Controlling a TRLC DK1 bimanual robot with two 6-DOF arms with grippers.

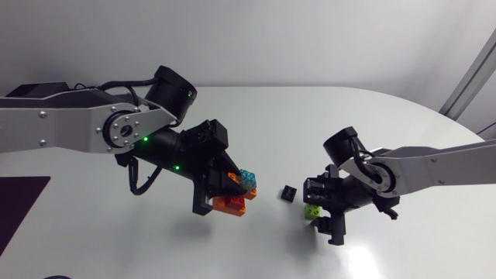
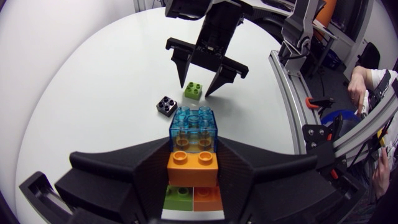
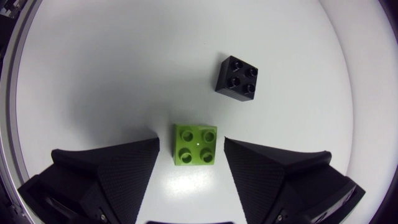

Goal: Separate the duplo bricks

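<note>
Head view: left tool (image 1: 219,192) hides pt of brick stack (image 1: 232,204).

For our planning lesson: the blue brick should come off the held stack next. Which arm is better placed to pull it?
Probably right. The left gripper is shut on the stack. The right gripper, fingers open around the green brick, is free to take the blue brick.

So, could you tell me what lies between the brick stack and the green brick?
Only a black brick, clear of the stack and the green brick; the head view shows it best.
</note>
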